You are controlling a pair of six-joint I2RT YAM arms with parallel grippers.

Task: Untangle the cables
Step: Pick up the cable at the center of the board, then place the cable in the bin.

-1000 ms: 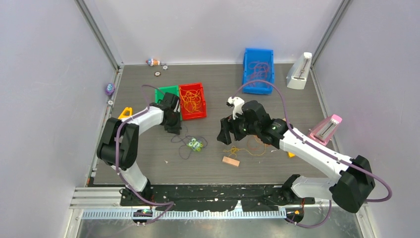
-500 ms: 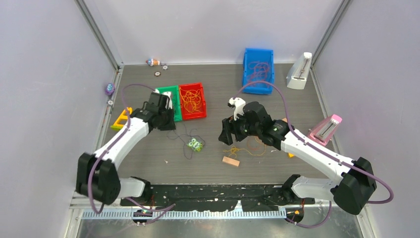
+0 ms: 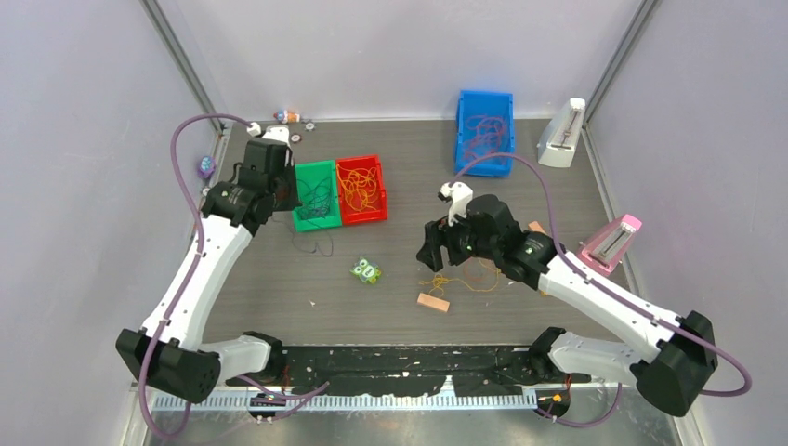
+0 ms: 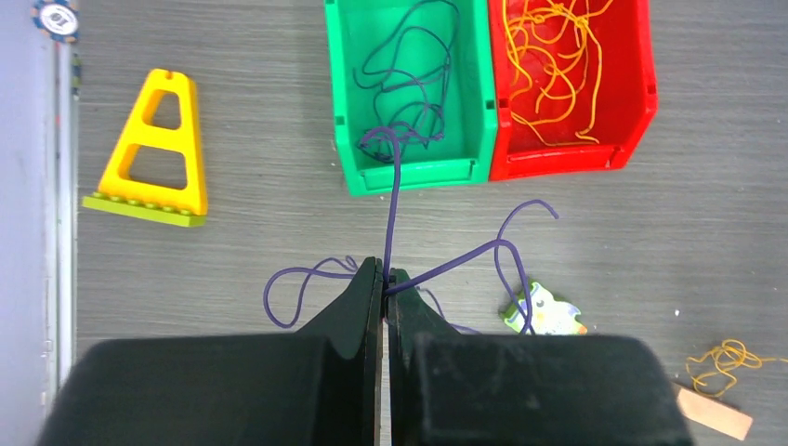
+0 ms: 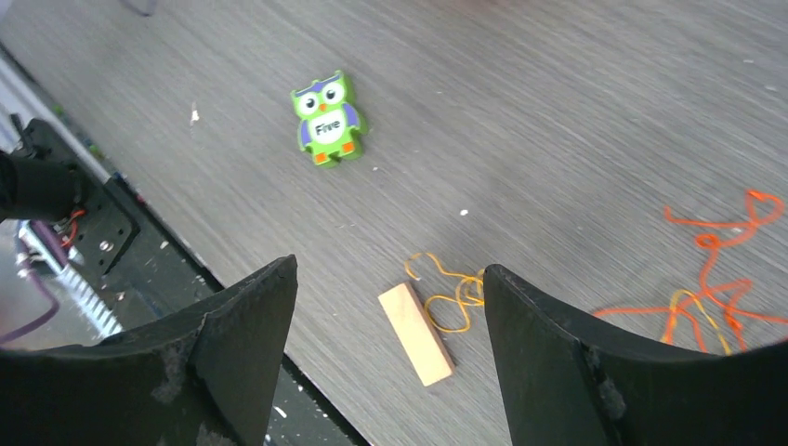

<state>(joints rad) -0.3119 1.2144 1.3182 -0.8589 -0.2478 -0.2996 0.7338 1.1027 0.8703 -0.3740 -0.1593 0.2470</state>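
The purple cable (image 4: 394,186) is showing as one thin dark-violet strand, far thinner than a finger. In the left wrist view it is running straight up the middle of the frame from the left tool (image 4: 385,279) to the front lip of the green bin (image 4: 339,93), where it is knotting into more dark strands lying inside. Its slack is curling over the worktop (image 4: 232,242) in open loops on both sides of the fingertips. The left tool is pinching this cable, its jaws pressed together on the strand.

Beside the green bin, touching it on the right, the red bin (image 4: 641,84) is holding a heap of orange cables (image 4: 553,56) – thin, wavy and piled on one another. At the upper right of the top view the blue bin (image 3: 462,121) is holding red cables (image 3: 485,130) in loose coils.

The right tool (image 5: 388,279) is hanging over the worktop with its jaws spread wide, gripping nothing. Between and below its fingers in the right wrist view a loose yellow-orange strand (image 5: 446,297) is looping against a block (image 5: 416,334), and a red-orange tangle (image 5: 715,251) is lying at the right edge. An owl (image 5: 327,119) is lying at the upper left – apart from both.
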